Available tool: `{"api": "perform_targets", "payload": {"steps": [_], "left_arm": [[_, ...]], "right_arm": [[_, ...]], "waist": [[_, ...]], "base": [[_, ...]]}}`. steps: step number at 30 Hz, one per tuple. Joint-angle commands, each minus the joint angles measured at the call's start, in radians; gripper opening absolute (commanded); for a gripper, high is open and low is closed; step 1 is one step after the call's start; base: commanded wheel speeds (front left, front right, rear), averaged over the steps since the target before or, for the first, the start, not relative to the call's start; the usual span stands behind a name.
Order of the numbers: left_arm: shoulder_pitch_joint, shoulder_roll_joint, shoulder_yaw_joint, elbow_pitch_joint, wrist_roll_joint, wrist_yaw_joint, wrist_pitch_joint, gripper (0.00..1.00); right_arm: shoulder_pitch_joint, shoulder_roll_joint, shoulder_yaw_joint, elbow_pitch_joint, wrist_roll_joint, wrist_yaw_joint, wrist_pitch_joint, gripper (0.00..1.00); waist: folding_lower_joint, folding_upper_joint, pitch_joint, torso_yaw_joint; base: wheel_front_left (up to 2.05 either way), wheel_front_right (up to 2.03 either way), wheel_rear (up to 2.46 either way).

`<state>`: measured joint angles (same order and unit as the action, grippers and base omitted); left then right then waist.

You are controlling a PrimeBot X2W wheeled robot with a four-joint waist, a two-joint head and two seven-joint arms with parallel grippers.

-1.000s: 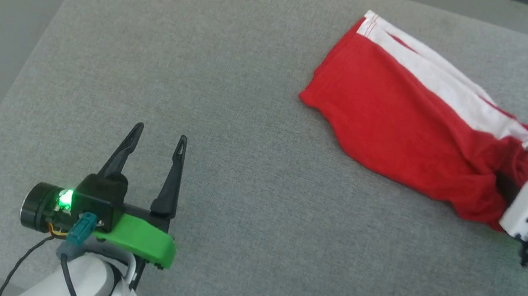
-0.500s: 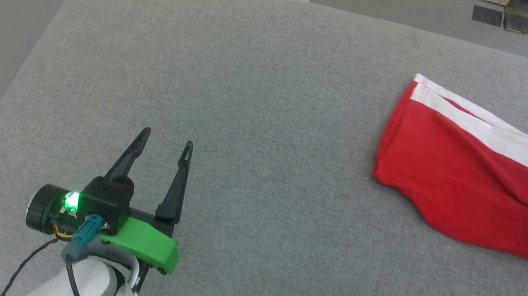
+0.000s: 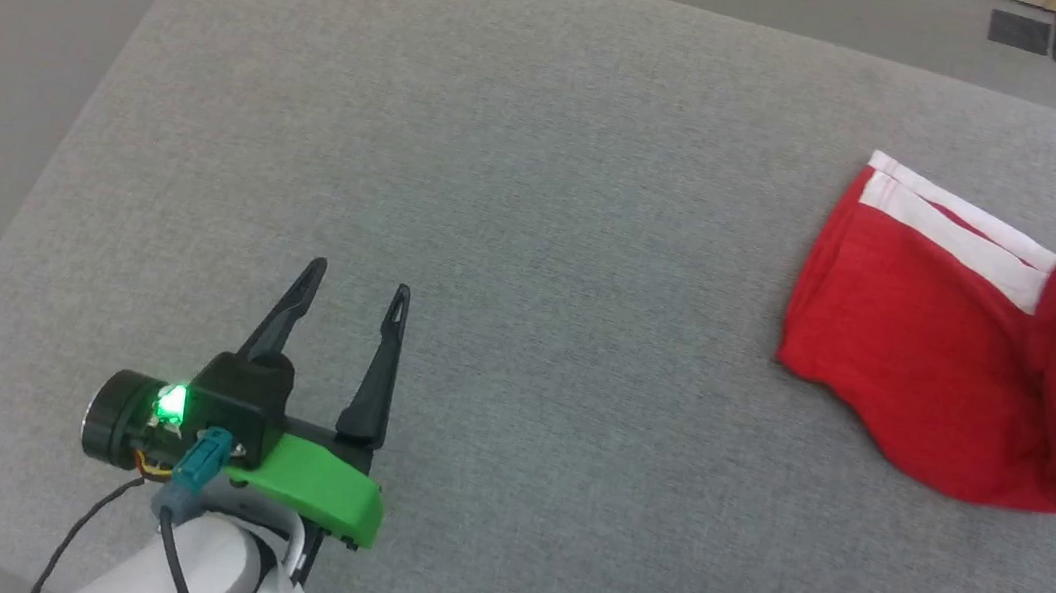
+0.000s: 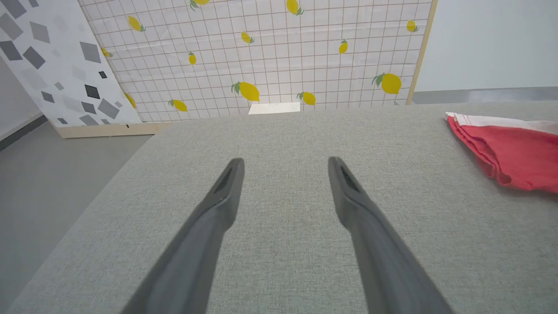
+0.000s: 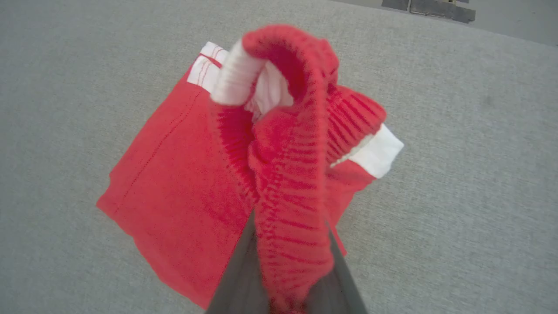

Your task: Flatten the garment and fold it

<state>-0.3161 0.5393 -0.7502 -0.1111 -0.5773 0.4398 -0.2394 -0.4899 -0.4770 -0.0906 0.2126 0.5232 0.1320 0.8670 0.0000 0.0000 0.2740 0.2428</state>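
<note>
Jaws first: the right gripper (image 5: 290,261) is pinched on the gathered waistband (image 5: 296,174) of the garment (image 3: 913,364), holding that end bunched and raised above the rest. The left gripper (image 3: 361,276) has its 2 fingers spread, holds nothing, and sits over bare grey surface (image 3: 541,187), well apart from the cloth.

The garment lies at the right side of the surface. Its hem end rests fairly flat, with the 2 white stripes stacked along the far edge, so the legs look already laid 1 on the other. A crosswise fold seems under way: the waistband has yet to be laid down and smoothed.

No brand, label or writing is readable on the cloth or the grippers
</note>
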Motion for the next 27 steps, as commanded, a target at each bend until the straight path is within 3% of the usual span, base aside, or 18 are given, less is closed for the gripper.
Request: {"api": "perform_targets", "payload": {"steps": [1, 9, 16, 17, 18, 27], "left_arm": [[-0.014, -0.008, 0.002, 0.003, 0.008, -0.003, -0.006, 1.0], [-0.019, -0.039, 0.001, 0.018, 0.015, -0.007, -0.014, 1.0], [-0.027, -0.062, 0.004, 0.031, 0.025, -0.018, -0.018, 1.0], [-0.028, -0.064, 0.005, 0.033, 0.026, -0.019, -0.018, 1.0], [-0.028, -0.067, 0.006, 0.036, 0.027, -0.02, -0.019, 1.0], [-0.018, -0.072, 0.016, 0.059, 0.027, -0.027, -0.02, 1.0]], "right_arm": [[-0.024, 0.023, 0.006, -0.005, 0.005, -0.001, 0.02, 0.0], [-0.091, 0.146, 0.011, 0.028, -0.066, -0.001, 0.073, 0.0], [-0.113, 0.195, 0.033, 0.073, -0.153, -0.001, 0.086, 0.0], [-0.112, 0.195, 0.041, 0.076, -0.162, -0.001, 0.084, 0.37], [-0.111, 0.197, 0.047, 0.079, -0.17, -0.001, 0.079, 1.0], [-0.112, 0.214, 0.121, 0.064, -0.12, -0.001, 0.035, 1.0]], "waist": [[0.0, 0.0, 0.002, 0.016], [0.0, 0.0, 0.031, 0.059], [0.0, 0.0, 0.054, 0.089], [0.0, 0.0, 0.055, 0.091], [0.0, 0.0, 0.055, 0.093], [0.0, 0.0, 0.013, 0.063]], "base": [[0.0, 0.0, 0.0], [0.0, 0.0, 0.0], [0.0, 0.0, 0.0], [0.0, 0.0, 0.0], [0.0, 0.0, 0.0], [0.0, 0.0, 0.0]]}}
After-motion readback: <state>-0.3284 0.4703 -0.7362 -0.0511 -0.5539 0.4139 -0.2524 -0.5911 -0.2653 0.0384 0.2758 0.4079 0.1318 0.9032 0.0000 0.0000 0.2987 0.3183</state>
